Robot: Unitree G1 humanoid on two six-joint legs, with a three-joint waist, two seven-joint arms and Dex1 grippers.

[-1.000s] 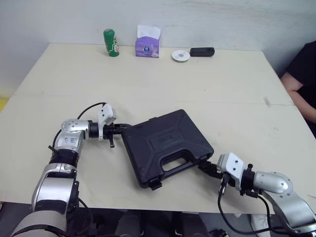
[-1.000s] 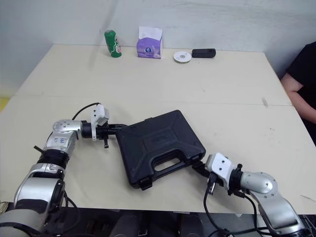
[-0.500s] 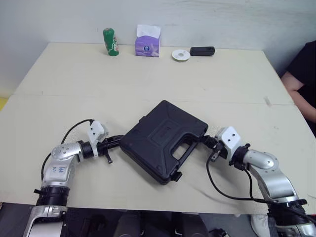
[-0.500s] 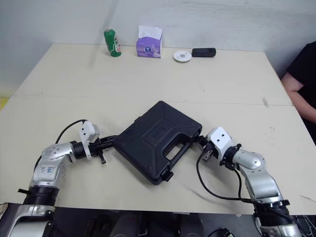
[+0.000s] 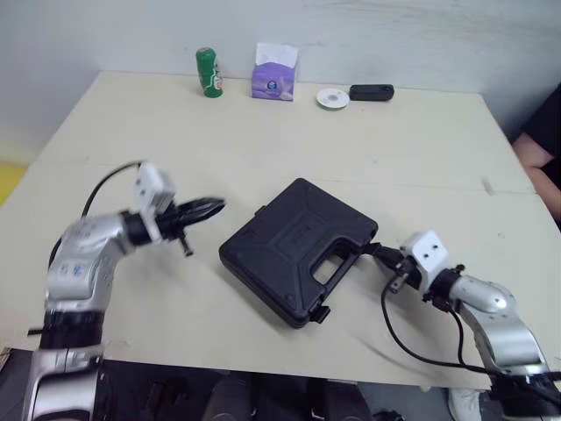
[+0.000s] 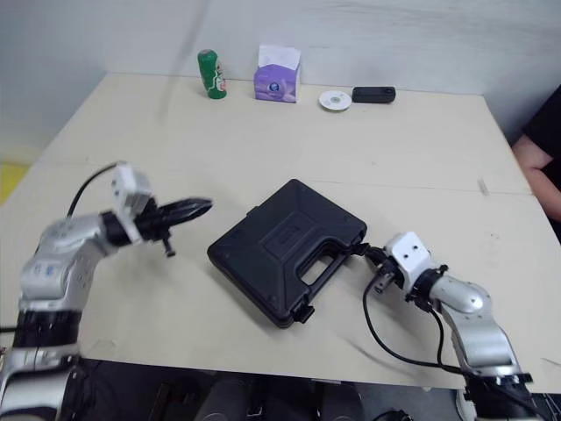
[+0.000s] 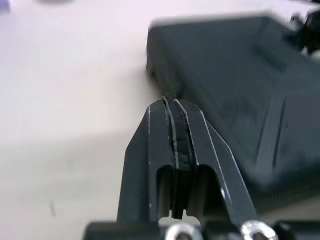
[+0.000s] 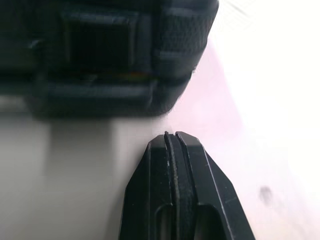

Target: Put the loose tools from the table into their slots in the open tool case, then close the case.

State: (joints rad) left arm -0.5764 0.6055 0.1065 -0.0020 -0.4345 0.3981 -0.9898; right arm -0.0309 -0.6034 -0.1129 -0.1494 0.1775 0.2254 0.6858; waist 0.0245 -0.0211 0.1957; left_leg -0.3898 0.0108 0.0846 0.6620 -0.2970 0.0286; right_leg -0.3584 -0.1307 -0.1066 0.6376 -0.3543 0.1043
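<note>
Print on the green can (image 5: 208,73) and tissue box (image 5: 274,73) at the table's (image 5: 263,149) far edge is showing too small to read. The tool case (image 5: 298,250) is lying shut toward the near edge. Your left gripper (image 5: 217,205) is hovering pinched empty, clear of it; your right gripper (image 5: 366,251), likewise pinched, is sitting beside its handle.

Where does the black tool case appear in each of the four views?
Left eye view: tool case, closed, mid-table between the left pincer and the right pincer.
Right eye view: tool case in the same place.
Left wrist view: tool case beyond the shut left pincer.
Right wrist view: tool case, its side just ahead of the shut right pincer.
Shared landmark: the pale table under it.
</note>
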